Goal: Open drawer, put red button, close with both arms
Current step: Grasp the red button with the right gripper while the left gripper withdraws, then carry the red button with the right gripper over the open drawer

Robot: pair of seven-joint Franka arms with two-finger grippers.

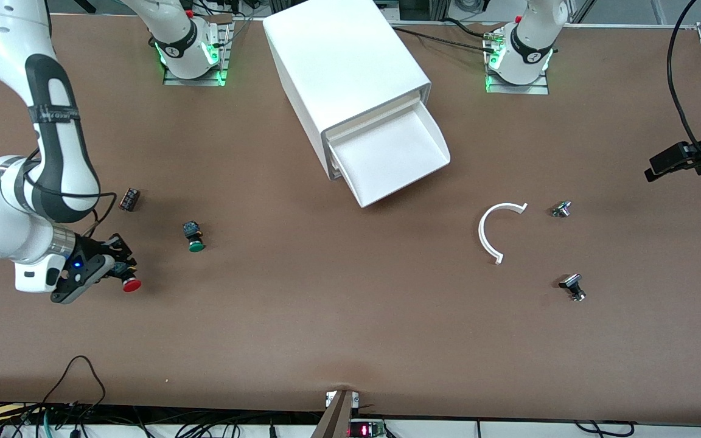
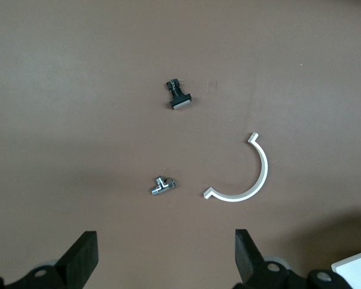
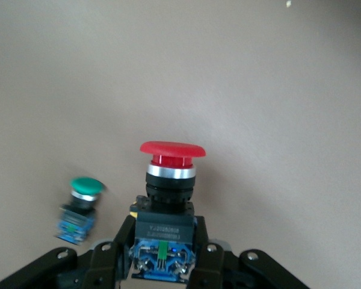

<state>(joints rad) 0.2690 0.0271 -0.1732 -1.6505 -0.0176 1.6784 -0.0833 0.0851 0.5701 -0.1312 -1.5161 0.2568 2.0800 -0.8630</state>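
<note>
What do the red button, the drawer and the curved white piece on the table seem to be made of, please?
The red button, held in the right hand: a glossy cap, probably plastic, over a shiny metallic-looking collar and dark body. The drawer: matte white, smooth thin walls, likely moulded plastic. The curved white piece: smooth, uniformly white, probably plastic too.

The drawer [image 1: 394,159] stands pulled out of the white cabinet [image 1: 344,67], its tray bare and open from above. Between it and the right gripper [image 1: 120,271], which is clamped on the red button [image 1: 131,283], lies bare table; only the green button [image 1: 194,237] and a small striped cylinder [image 1: 129,199] sit close by. The left gripper [image 1: 670,161] hangs spread at the table's edge, over nothing, with a white curved piece [image 1: 491,230] and two small metal parts [image 1: 561,209] between it and the drawer
</note>
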